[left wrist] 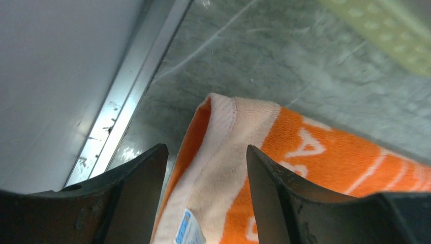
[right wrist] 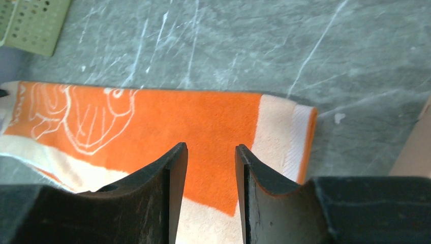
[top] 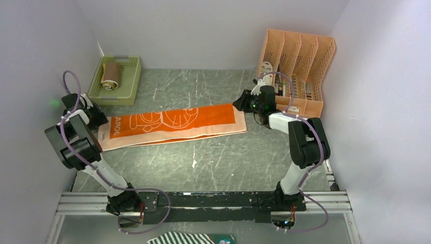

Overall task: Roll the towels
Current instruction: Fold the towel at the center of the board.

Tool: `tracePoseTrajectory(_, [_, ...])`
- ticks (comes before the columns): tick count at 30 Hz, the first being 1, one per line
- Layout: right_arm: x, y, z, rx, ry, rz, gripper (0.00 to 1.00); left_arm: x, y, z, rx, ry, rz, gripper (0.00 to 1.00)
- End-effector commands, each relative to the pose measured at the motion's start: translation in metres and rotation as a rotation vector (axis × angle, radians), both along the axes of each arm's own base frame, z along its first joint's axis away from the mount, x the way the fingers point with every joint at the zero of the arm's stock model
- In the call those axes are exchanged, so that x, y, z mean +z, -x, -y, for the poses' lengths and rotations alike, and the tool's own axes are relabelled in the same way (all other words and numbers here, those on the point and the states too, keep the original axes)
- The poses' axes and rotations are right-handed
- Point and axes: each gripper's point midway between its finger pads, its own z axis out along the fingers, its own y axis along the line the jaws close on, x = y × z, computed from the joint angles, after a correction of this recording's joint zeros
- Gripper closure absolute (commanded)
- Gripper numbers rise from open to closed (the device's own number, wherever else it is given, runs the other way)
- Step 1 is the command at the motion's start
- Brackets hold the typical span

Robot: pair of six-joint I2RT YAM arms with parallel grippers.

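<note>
The large orange towel [top: 173,122], with a peach border and a white cartoon outline, lies folded into a long strip across the table. My left gripper [top: 99,118] is open at its left end. In the left wrist view the towel's peach hem [left wrist: 223,152] and a small label lie between the spread fingers [left wrist: 145,188] of that gripper [left wrist: 206,152]. My right gripper [top: 240,103] is open over the towel's right end [right wrist: 203,117]. Its fingertips [right wrist: 178,157] stand well above the cloth, with the gripper [right wrist: 211,147] holding nothing. The smaller yellow-tan towel [top: 111,75] lies rolled in the basket.
The pale green basket [top: 127,84] stands at the back left and shows in the right wrist view [right wrist: 30,23]. An orange slotted file rack [top: 297,56] stands at the back right, close behind the right arm. White walls enclose the table. A metal rail [left wrist: 127,112] runs along the left wall.
</note>
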Motion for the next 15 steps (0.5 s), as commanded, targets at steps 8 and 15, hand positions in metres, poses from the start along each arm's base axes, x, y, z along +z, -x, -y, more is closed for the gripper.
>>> tracePoseTrajectory(8, [0.051, 0.018, -0.010, 0.065, -0.088, 0.112, 0.60, -0.045, 0.027, -0.017, -0.122, -0.025, -0.091, 0.27])
tracePoseTrajectory(15, [0.047, 0.015, -0.010, 0.074, -0.102, 0.095, 0.60, -0.049, 0.039, -0.006, -0.159, -0.015, -0.108, 0.55])
